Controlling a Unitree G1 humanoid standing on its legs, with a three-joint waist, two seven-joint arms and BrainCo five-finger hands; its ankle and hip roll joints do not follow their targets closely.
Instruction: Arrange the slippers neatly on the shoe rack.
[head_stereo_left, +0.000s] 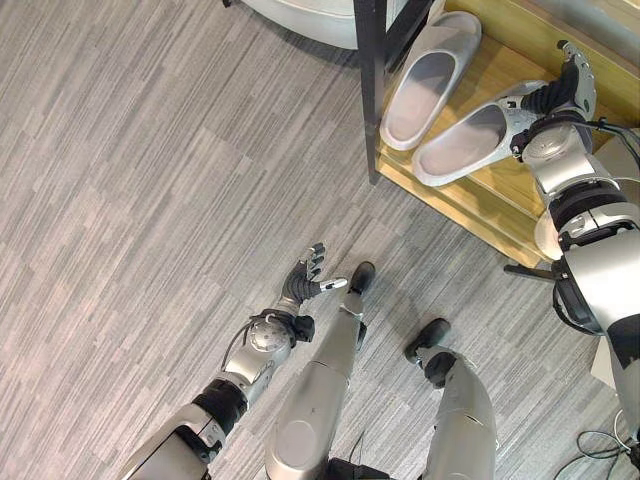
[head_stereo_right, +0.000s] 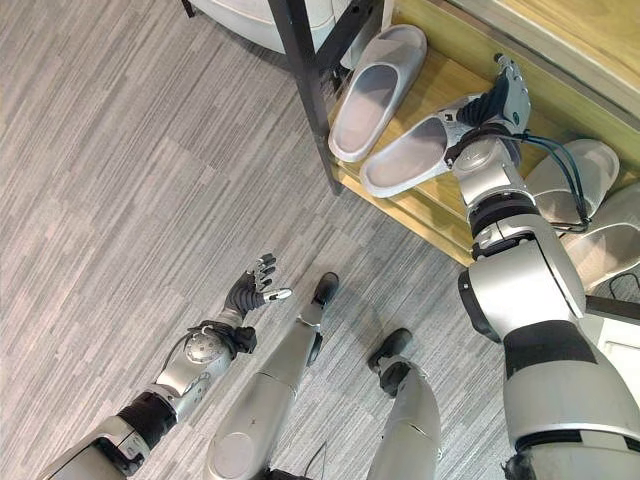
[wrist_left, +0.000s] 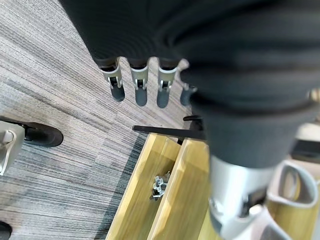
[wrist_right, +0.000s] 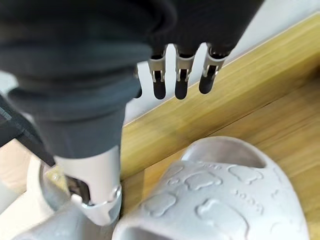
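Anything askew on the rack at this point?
Yes. The two pale grey foam slippers on the wooden shoe rack are not parallel: the nearer slipper angles away from the farther slipper, its heel overhanging the shelf's front edge. The right hand hovers open above it.

Home entryway; wooden shoe rack (head_stereo_left: 470, 190) with slippers (head_stereo_left: 425, 80); grey plank floor (head_stereo_left: 150, 200)

Two grey slippers (head_stereo_left: 432, 80) lie side by side on the wooden shoe rack (head_stereo_left: 500, 215).

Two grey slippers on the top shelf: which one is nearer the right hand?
The slipper nearer the shelf's front edge: the right hand is right above its toe end. The other slipper, beside the black post, lies clear of the hand.
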